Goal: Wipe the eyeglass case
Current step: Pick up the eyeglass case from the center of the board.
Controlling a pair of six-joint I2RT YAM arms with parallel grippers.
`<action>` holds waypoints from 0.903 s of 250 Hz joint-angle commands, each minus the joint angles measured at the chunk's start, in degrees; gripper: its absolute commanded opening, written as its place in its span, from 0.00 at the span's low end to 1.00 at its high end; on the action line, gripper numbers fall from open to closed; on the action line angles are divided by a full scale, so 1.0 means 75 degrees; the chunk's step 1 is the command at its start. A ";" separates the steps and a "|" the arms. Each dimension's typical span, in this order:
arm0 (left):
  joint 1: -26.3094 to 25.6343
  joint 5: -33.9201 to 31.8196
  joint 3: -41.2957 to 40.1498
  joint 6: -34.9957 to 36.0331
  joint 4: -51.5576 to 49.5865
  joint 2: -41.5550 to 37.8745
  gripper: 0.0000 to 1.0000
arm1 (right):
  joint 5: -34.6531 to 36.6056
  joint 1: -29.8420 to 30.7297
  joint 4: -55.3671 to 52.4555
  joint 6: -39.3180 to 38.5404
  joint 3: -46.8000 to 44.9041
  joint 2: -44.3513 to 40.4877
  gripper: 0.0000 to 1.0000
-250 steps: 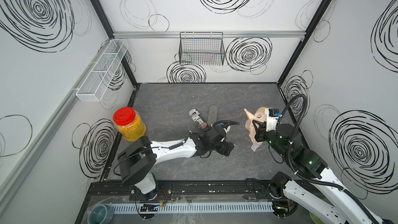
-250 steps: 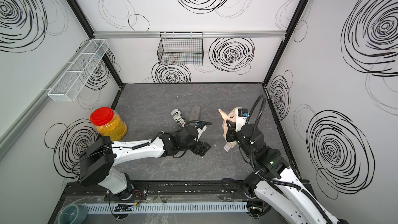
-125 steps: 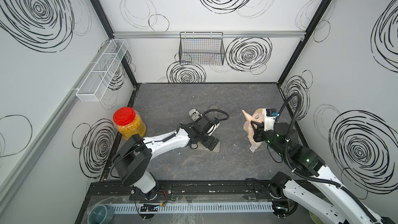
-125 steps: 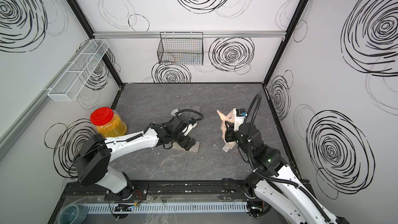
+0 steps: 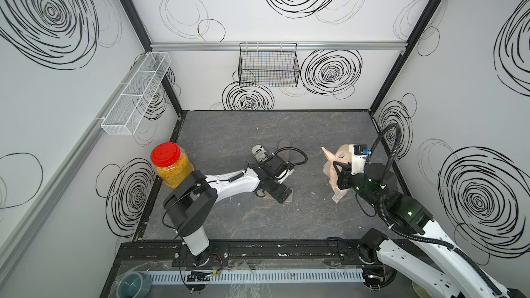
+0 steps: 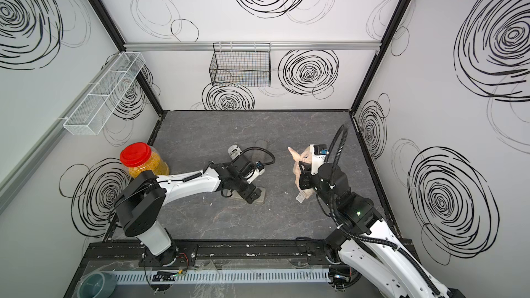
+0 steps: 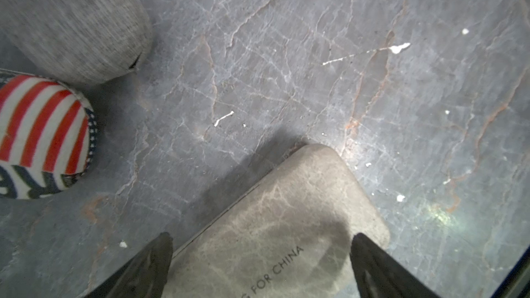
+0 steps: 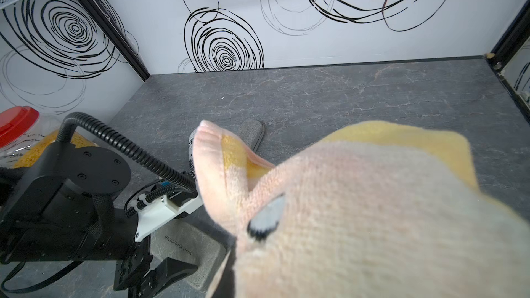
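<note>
Since a second ago the left gripper (image 5: 280, 196) has edged toward 9 o'clock and spread wide. Both top views: eyeglass case (image 6: 260, 192) flat near table (image 5: 229, 139) centre. The right gripper (image 6: 304, 178), at its 3 o'clock, clamps a pink-yellow towel (image 6: 298, 161). Left wrist: fingers (image 7: 149, 265) flank the case, contact unclear. Right wrist: towel covers the lower right. Advice: pin case, stroke lengthwise.

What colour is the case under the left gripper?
The case is grey-beige, marbled, with dark lettering; left wrist view shows it best.
</note>
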 commanded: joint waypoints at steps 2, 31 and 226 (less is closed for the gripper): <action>0.0028 0.0378 0.0138 -0.0046 -0.0291 0.0028 1.00 | -0.0038 -0.0018 -0.0047 -0.0026 0.0033 -0.0014 0.04; -0.0020 0.0429 -0.0095 -0.0137 -0.0387 -0.0198 1.00 | -0.0064 -0.0019 -0.0063 -0.0035 0.0025 -0.0014 0.04; -0.1246 -0.0835 -0.1818 -0.2123 -0.0739 -0.1617 0.93 | -0.0402 -0.0018 0.0291 0.0027 -0.0116 0.0173 0.04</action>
